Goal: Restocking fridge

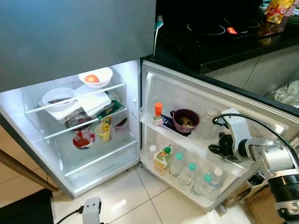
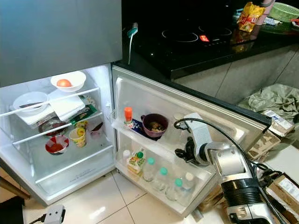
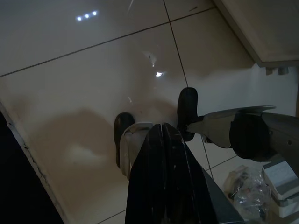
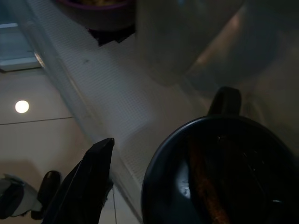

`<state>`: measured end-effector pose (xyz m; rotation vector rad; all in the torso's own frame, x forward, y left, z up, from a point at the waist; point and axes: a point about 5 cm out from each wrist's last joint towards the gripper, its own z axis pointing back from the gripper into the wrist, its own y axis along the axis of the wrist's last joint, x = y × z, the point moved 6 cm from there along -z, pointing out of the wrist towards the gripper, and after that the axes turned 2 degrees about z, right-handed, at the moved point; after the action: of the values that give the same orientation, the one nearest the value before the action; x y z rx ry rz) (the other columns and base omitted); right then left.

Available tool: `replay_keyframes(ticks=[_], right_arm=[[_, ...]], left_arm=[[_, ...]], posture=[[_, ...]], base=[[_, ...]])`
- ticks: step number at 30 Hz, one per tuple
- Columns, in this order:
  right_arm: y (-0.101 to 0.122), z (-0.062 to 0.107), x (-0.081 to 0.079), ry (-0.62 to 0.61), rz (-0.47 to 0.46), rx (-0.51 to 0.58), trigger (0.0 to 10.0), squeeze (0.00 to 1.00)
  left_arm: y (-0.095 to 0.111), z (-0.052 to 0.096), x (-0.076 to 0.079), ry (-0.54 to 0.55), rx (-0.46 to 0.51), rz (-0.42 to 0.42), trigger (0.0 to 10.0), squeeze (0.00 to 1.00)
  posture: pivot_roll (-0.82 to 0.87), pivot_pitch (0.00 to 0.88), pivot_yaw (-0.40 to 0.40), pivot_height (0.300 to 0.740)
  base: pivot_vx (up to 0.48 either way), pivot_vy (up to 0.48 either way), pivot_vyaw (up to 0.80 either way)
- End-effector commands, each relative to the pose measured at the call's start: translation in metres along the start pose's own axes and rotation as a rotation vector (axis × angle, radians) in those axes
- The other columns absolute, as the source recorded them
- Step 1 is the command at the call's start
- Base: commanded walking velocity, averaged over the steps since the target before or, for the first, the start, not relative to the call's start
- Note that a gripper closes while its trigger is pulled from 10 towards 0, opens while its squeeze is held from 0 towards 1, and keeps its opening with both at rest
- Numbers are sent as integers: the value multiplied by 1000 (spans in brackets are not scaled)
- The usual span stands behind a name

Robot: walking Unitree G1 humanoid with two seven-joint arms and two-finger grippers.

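**One dark mug being set on the door shelf**

Nearest, the right gripper (image 2: 187,153) is open at a dark mug (image 4: 219,172) at the door shelf (image 1: 196,148). Beyond, the purple bowl (image 1: 185,121) is already shelved. The left gripper (image 3: 161,154), pressed together, hangs idle.

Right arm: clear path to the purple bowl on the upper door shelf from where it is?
Probably yes. The right gripper sits at the same upper door shelf as the purple bowl, open beside a dark cup. A pale container stands between them, so it would have to go around or over.
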<state>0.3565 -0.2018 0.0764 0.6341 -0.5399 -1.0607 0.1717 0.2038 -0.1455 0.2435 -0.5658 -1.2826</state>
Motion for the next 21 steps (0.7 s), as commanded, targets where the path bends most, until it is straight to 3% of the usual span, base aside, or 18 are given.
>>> replay_keyframes(ticks=[1,7,8,10,21], right_arm=[[-4,-3,6,-31,-27,-19,10000,0],[-4,-5,7,-31,-37,-13,10000,0],[-7,-5,8,-32,-27,-24,549,0],[-10,-6,9,-36,-16,-35,0,0],[-12,-3,17,-60,11,-49,0,0]], left_arm=[[-10,3,-4,8,-28,-7,10000,0],[-15,2,-1,3,-32,-4,10000,0],[-17,2,1,1,-33,-4,10000,0],[-18,2,1,0,-34,-5,10000,0],[-18,2,2,-2,-36,-7,10000,0]], posture=[[-82,0,-52,740],[-80,0,-54,740],[-79,0,-55,740],[-79,0,-55,740],[-82,0,-54,740]], base=[[0,0,0],[0,0,0],[0,0,0],[0,0,0],[0,0,0]])
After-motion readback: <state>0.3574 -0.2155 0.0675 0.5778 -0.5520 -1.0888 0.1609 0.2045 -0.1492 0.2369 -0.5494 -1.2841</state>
